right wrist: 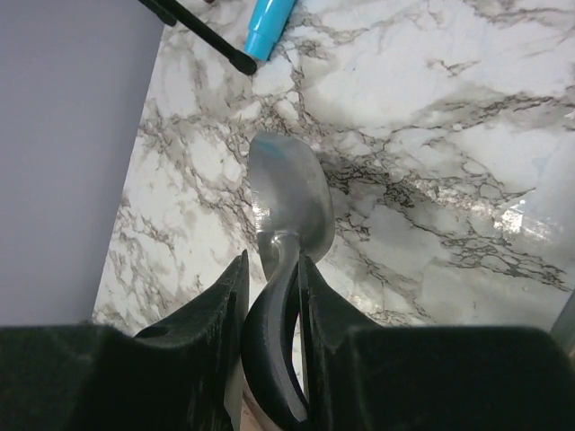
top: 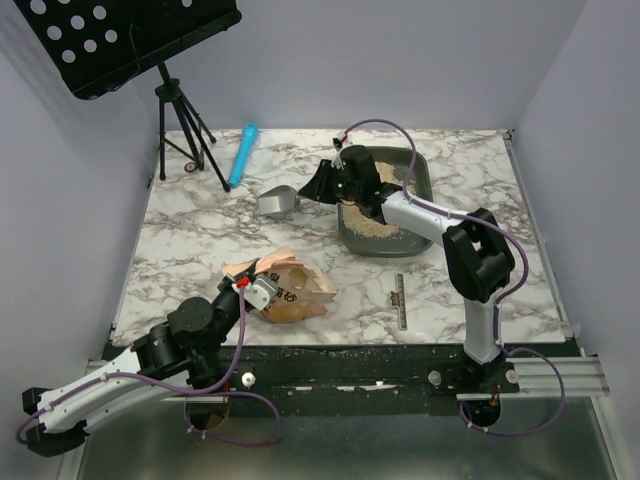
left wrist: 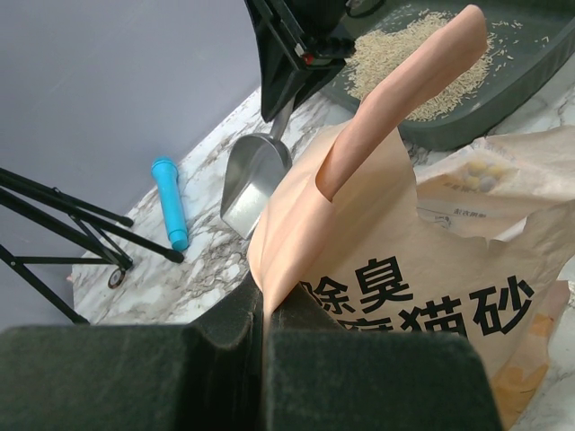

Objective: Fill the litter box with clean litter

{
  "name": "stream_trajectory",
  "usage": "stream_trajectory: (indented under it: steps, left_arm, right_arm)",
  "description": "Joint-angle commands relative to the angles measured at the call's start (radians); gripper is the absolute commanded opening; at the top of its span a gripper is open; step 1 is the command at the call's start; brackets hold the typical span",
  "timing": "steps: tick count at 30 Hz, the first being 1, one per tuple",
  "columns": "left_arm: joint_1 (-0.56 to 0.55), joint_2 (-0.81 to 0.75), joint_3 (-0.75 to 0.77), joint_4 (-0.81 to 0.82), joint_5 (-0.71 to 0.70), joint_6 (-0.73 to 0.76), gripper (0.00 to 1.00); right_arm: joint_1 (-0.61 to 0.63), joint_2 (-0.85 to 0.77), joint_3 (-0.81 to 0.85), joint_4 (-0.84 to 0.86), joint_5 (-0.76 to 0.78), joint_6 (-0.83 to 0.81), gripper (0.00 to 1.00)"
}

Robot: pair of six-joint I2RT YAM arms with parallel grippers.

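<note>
1. Desk (top: pixel 450 300): marble, carries everything.
2. Litter box (top: pixel 424 170): upper right of centre in the top view, within the right arm's reach.
3. Orange bag (top: pixel 300 290): lower centre. The left end effector (left wrist: pixel 265 314) is pinched together on its flap, probably to hold the mouth up.
4. Clean litter (top: pixel 375 228): a thin layer in the box's near end, so only partly filled.
5. Scoop (right wrist: pixel 287 193): the right end effector (right wrist: pixel 269 296) is clamped on its handle. The bowl is left of the box and looks empty.

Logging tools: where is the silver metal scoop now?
Top view: the silver metal scoop is mid-table, left of the grey-green litter box, handle in the right gripper.
</note>
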State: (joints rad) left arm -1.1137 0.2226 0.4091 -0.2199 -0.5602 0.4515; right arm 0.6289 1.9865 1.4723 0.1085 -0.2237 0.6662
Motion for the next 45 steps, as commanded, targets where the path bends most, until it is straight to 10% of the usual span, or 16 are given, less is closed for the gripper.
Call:
stream_trajectory:
  steps: [1, 32, 45]
  left_arm:
    - [0.005, -0.009, 0.016, 0.163, -0.007, 0.009, 0.00]
    - [0.006, 0.040, 0.011, 0.169, -0.007, 0.012, 0.00]
    - [0.006, 0.043, 0.011, 0.175, -0.017, 0.013, 0.00]
  right_arm:
    - [-0.006, 0.058, 0.045, -0.017, -0.104, 0.050, 0.00]
    - [-0.038, 0.187, 0.103, -0.107, -0.143, 0.056, 0.49]
    - [-0.038, 0.134, 0.358, -0.579, 0.211, -0.253, 0.60]
